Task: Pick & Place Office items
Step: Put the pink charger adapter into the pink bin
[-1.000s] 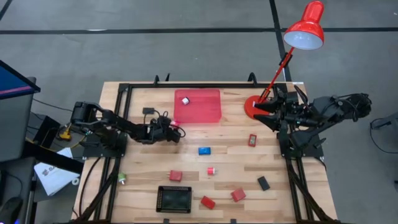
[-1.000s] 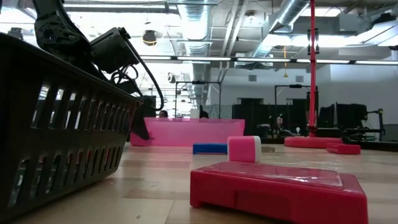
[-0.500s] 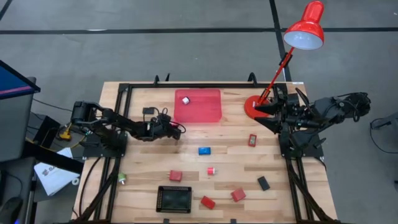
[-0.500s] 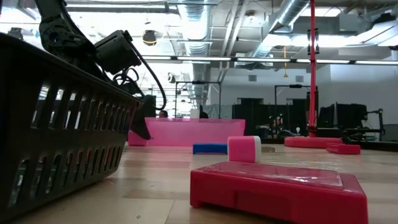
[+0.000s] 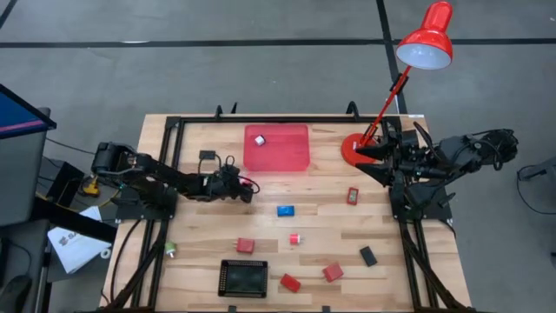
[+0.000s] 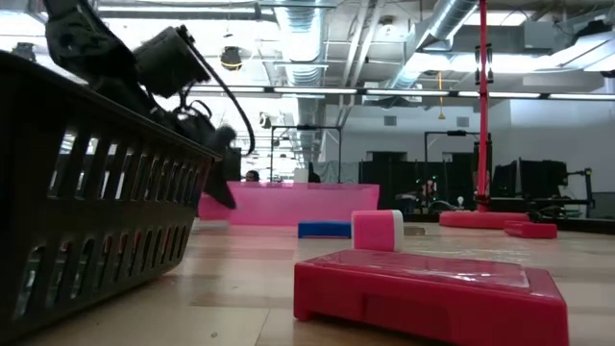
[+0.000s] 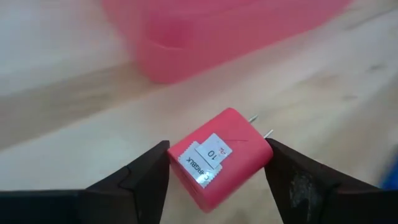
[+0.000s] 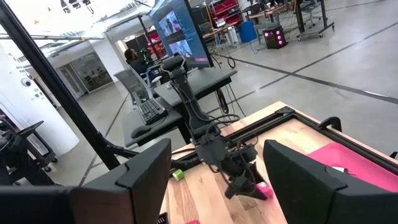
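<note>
Near edge, high view: black slotted basket (image 5: 242, 278) sits at the table's (image 5: 200, 261) near side, centre-left. Just right of it lie two red blocks (image 5: 290, 283) (image 5: 333, 273), then a black rectangle (image 5: 368, 256) lying diagonally, farther right. A small white/green bit (image 5: 170, 250) lies by the near left rail.

Mid table: another red block (image 5: 245, 246), a small red-and-white piece (image 5: 296, 239), the blue block (image 5: 285, 210) with its long axis left-right, and a red-and-white piece (image 5: 353, 196) with its long axis near-far, toward the right.

Left gripper (image 5: 248, 185) is left of centre, just near of the red tray (image 5: 276, 147). In the left wrist view its fingers (image 7: 149, 174) are partly spread, flanking a pink plug-type adapter (image 7: 219, 157) with the pads close on both flanks; whether it is off the wood cannot be told. Adapter is skewed between the fingers, white label up, its two metal prongs pointing away from the wrist, toward the tray.

Far: a small white piece (image 5: 259, 139) lies in the red tray. Right gripper (image 5: 369, 156) waits at the far right beside the red desk lamp's base (image 5: 351, 149), fingers (image 8: 146, 168) wide apart, nothing between them
</note>
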Available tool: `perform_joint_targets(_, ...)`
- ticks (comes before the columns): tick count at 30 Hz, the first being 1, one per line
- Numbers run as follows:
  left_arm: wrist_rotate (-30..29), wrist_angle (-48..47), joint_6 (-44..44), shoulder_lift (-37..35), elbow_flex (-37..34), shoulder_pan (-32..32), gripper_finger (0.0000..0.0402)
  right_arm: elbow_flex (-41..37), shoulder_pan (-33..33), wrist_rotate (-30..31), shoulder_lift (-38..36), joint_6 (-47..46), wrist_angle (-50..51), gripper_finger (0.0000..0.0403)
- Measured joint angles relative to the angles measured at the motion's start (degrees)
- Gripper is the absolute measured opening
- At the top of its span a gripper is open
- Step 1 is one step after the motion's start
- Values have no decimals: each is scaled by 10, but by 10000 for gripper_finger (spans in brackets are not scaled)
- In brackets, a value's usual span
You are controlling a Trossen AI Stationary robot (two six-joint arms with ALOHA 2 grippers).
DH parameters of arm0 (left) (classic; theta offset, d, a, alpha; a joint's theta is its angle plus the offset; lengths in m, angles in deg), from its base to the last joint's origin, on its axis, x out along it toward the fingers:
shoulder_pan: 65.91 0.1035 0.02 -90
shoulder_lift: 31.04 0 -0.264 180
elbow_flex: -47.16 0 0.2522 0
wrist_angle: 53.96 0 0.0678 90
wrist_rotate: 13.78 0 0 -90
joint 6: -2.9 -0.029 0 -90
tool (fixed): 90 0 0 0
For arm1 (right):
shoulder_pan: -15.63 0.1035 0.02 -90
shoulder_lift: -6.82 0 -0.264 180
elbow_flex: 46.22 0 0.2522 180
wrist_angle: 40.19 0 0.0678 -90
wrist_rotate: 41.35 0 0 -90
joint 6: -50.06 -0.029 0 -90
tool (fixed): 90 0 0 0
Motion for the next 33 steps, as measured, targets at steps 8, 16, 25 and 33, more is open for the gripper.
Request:
perform_joint_targets(8,-21,80,-46,-75,0,-66,228,0,0,0,0,14,-18,249)
perform_joint_targets(16,-67,120,-194,-119,32,12,229,0,-2,0,0,28,-24,249)
perform_joint_targets(25,67,78,-293,-68,105,196,231,0,-2,5,0,32,-25,249)
perform_joint_targets(33,120,67,-292,6,148,225,235,0,-2,15,2,32,-28,249)
